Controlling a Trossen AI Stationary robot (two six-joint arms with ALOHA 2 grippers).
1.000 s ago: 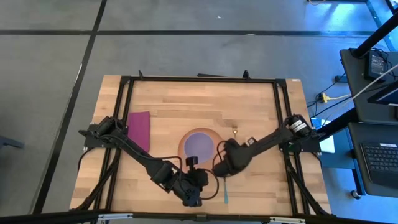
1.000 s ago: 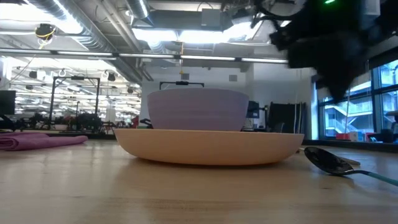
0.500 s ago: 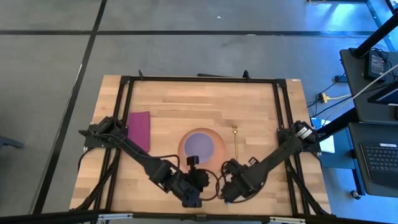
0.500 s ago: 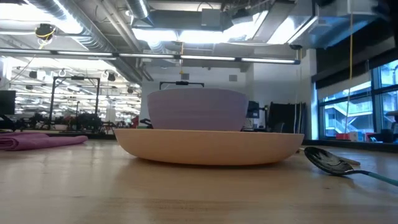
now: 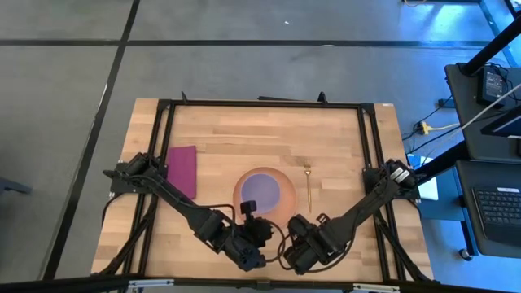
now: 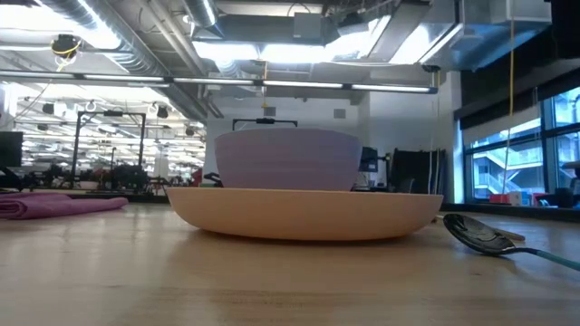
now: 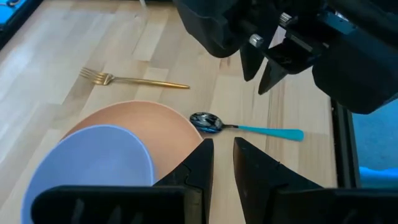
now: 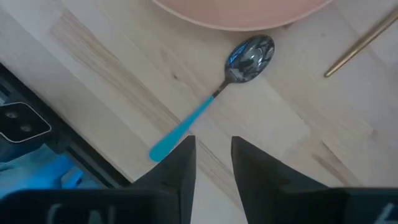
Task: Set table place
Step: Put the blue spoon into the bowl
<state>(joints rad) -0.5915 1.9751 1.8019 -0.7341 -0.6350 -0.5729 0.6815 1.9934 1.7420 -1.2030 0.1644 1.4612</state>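
Note:
A lavender bowl [image 5: 260, 190] sits in a peach plate [image 5: 277, 177] at the middle of the table [image 5: 228, 130]. A gold fork [image 5: 309, 183] lies right of the plate. A teal-handled spoon [image 8: 214, 99] lies on the wood near the plate's near right; my right arm hides it in the high view. A magenta napkin [image 5: 182, 171] lies flat at the left. My left gripper [image 7: 224, 142] hovers at the near edge, fingers a little apart and empty. My right gripper [image 8: 213, 140] hovers beside it over the spoon's handle end, open and empty.
The table's black frame runs along its edges, and both arm bases stand at its left and right sides. The two grippers [image 5: 251, 259] [image 5: 295, 259] are close together at the near edge. Bare wood lies behind the plate.
My right gripper has gone from beside the plate's right rim toward the table's near edge, leaving the low view, and now hangs next to my left gripper. The spoon, plate, bowl, fork and napkin have stayed where they were.

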